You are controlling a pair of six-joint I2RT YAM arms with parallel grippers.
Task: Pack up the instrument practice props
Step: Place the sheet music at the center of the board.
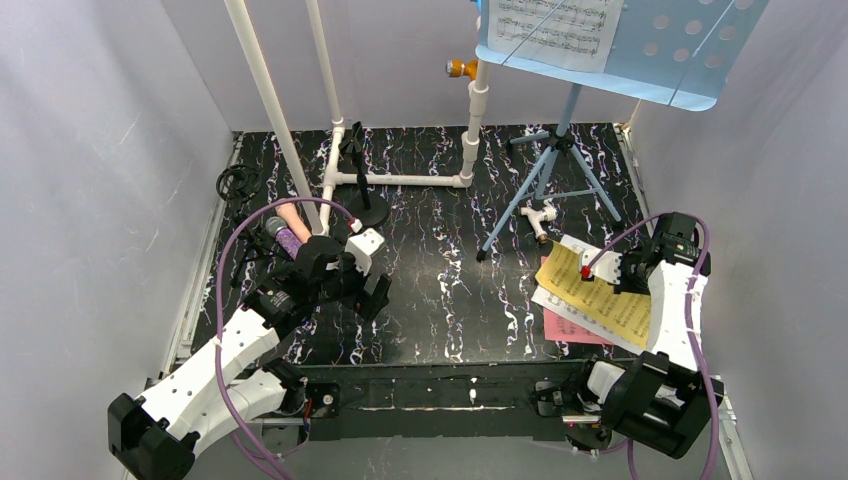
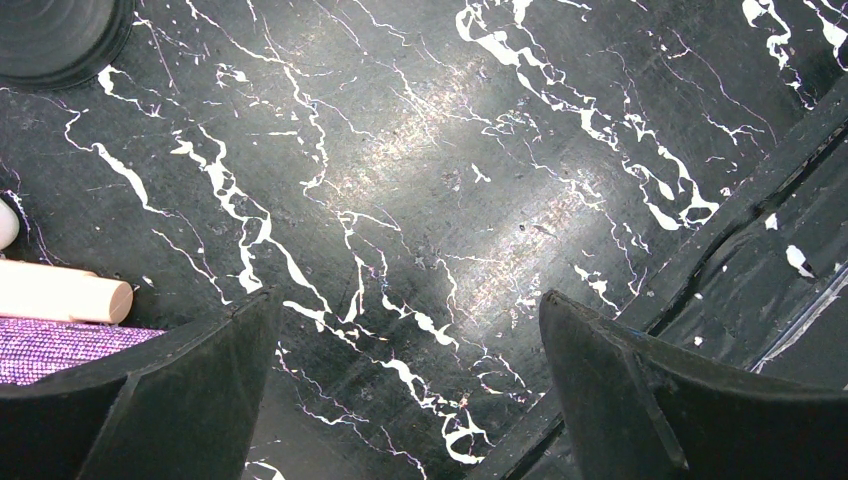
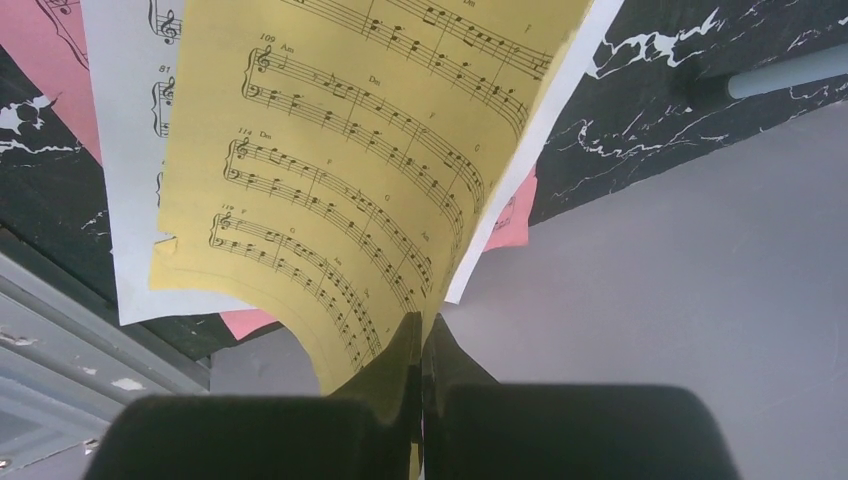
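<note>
My right gripper point(image 3: 421, 335) is shut on the edge of a yellow sheet-music page point(image 3: 340, 180), which curls up off a white page point(image 3: 125, 200) and a pink page point(image 3: 60, 60) at the table's right edge point(image 1: 600, 300). The left gripper point(image 2: 410, 330) hangs open over bare black marbled table, nothing between its fingers. Just left of it lie a pink microphone point(image 2: 60, 290) and a glittery purple microphone point(image 2: 60, 345). A black round-base mount point(image 1: 365, 212) stands behind them. The light-blue music rack point(image 1: 640, 50) stands at the back right and carries a white sheet point(image 1: 550, 25).
A white pipe frame point(image 1: 400, 180) rises at the back middle. Black tripod legs and cable point(image 1: 240, 185) lie at the far left. A small white fitting point(image 1: 540, 215) rests near the rack's blue legs point(image 1: 550, 180). Grey walls close in on both sides.
</note>
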